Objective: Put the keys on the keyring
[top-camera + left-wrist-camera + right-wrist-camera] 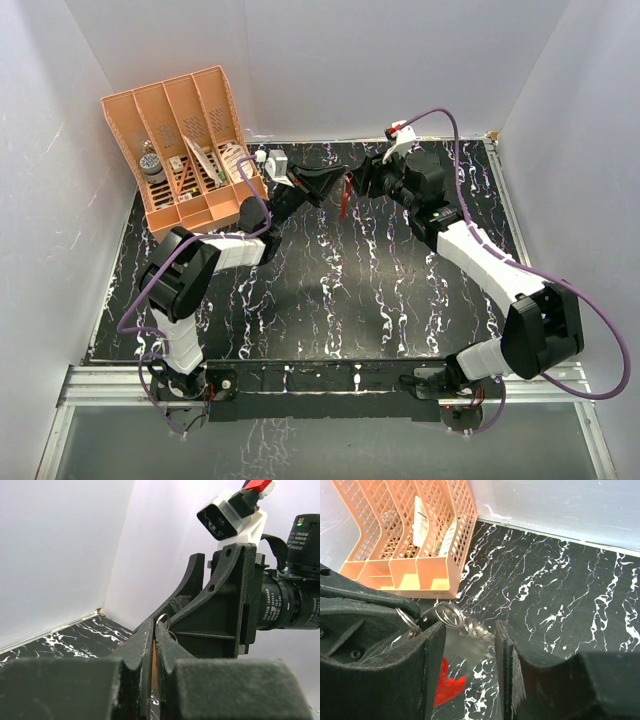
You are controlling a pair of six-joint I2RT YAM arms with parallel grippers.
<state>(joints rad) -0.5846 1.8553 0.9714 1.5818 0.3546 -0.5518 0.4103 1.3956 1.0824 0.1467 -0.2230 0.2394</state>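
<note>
My left gripper (333,183) and right gripper (363,182) meet tip to tip above the far middle of the table. The left gripper (155,628) is shut on a thin metal split ring (162,619), which also shows in the right wrist view (407,619). More metal rings (449,613) and a short chain lie between the fingers of my open right gripper (469,631), touching neither pad. The keyring (345,199) hangs below as a narrow red strip; it is blurred in the right wrist view (447,684). Its white side does not show. The tiny red-headed key is hidden.
An orange slotted organizer (186,150) with papers and a small jar stands at the back left; it also shows in the right wrist view (410,535). White walls close in the black marbled table (330,290). Purple cables loop beside both arms.
</note>
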